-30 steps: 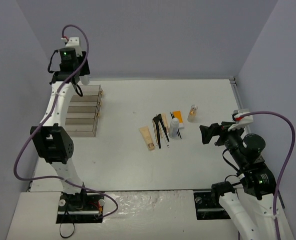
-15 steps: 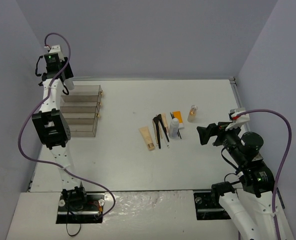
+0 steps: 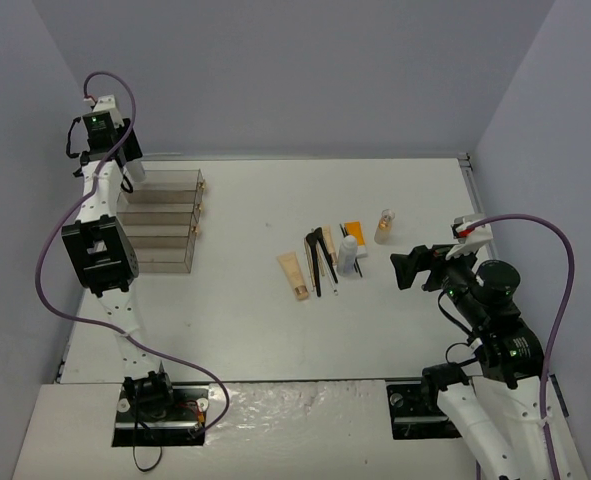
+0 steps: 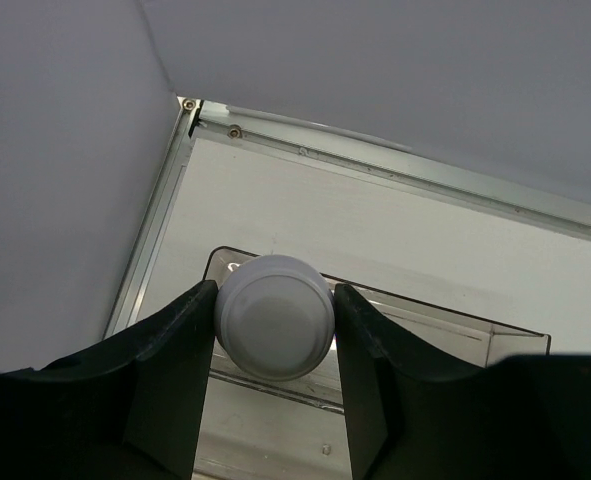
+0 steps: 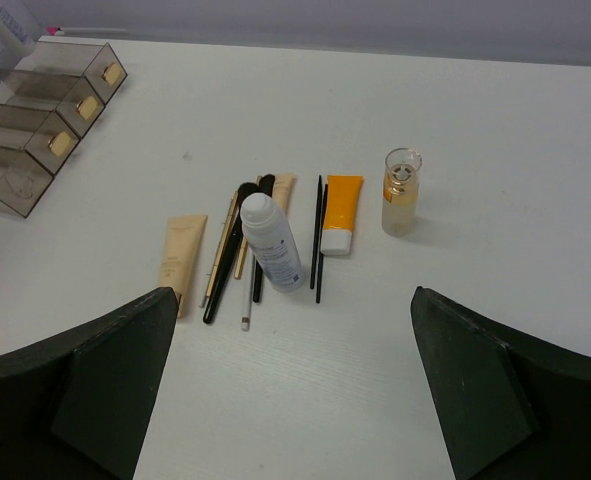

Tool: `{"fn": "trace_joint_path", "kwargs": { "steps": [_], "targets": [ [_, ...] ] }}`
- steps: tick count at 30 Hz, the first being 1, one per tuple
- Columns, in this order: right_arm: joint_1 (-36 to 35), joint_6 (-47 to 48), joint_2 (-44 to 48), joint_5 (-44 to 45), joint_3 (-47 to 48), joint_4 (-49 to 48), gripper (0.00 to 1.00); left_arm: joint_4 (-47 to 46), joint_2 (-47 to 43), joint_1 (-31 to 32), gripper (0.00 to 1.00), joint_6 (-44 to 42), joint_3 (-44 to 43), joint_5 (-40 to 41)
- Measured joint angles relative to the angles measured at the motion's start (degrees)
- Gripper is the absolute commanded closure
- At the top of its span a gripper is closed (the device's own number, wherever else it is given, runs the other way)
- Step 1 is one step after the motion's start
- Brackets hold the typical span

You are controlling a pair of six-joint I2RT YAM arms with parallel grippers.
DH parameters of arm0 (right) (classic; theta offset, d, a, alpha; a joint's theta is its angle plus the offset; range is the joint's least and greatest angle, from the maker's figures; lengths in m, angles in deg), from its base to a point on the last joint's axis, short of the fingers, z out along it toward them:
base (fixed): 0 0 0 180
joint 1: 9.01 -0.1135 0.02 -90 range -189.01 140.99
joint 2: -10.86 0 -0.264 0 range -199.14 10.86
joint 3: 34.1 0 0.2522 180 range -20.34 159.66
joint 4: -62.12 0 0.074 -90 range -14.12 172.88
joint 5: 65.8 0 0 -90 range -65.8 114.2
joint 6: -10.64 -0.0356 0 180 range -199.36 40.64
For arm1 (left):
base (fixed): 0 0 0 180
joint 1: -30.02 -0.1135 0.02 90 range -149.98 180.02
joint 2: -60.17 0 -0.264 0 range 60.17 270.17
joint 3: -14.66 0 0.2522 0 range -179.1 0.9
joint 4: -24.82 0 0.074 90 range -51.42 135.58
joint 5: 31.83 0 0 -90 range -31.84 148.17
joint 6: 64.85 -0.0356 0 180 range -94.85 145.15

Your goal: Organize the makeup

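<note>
My left gripper (image 4: 275,292) is shut on a white-grey bottle (image 4: 275,318), seen end-on, above the back left corner of the clear tiered drawer box (image 4: 445,335). From the top view this gripper (image 3: 130,172) hangs over the box's top tier (image 3: 165,182). The remaining makeup lies mid-table: a second white bottle (image 5: 271,243), an orange tube (image 5: 342,225), a glass vial (image 5: 402,192), a beige tube (image 5: 182,258), black brushes (image 5: 225,275) and thin sticks (image 5: 318,240). My right gripper (image 5: 295,330) is open and holds nothing, just right of that group (image 3: 407,270).
The drawer box (image 3: 163,235) stands at the table's left with its gold knobs facing right. A metal rail (image 4: 405,165) runs along the table's back edge, close to the grey walls (image 4: 65,150). Bare tabletop (image 3: 265,330) lies between the box and the makeup.
The left arm has swung left and back, carrying the bottle over the box's rear left corner. The right gripper has edged slightly left toward the makeup, still open.
</note>
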Motion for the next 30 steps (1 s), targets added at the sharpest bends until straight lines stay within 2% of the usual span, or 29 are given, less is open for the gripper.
{"fn": "trace_joint_path", "kwargs": {
  "steps": [9,14,15,16,20,22,24,29,30],
  "targets": [
    [0.00,-0.02,0.66,-0.01,-0.91,-0.30,0.00,-2.75,1.13,-0.30,1.00,0.00,5.20,-0.29],
    [0.00,-0.04,1.29,0.00,-1.50,-0.78,0.00,-4.84,1.32,-0.32,0.93,0.00,7.04,-0.28],
    [0.00,-0.04,1.41,0.00,-1.56,-0.81,0.00,-5.20,1.32,-0.32,0.89,0.00,7.14,-0.28],
    [0.02,-0.03,1.52,-0.02,-1.61,-0.87,0.00,-5.68,1.32,-0.32,0.79,-0.02,7.52,-0.27],
    [0.00,-0.04,1.76,-0.04,-1.93,-1.28,0.00,-8.45,1.31,-0.32,0.49,-0.02,8.89,-0.21],
    [0.00,-0.04,1.98,-0.05,-2.15,-1.30,0.00,-9.16,1.27,-0.32,0.39,-0.09,9.27,-0.07],
    [0.00,-0.05,2.22,-0.07,-2.28,-1.32,0.00,-9.52,1.21,-0.32,0.25,-0.25,9.98,0.20],
    [0.01,-0.07,2.95,-0.39,-2.36,-1.38,0.00,-9.39,0.58,-0.34,0.05,-0.33,13.10,1.11],
    [0.00,-0.07,3.11,-0.44,-2.36,-1.39,0.00,-9.24,0.25,-0.37,0.04,-0.33,13.88,1.23]
  ]
}}
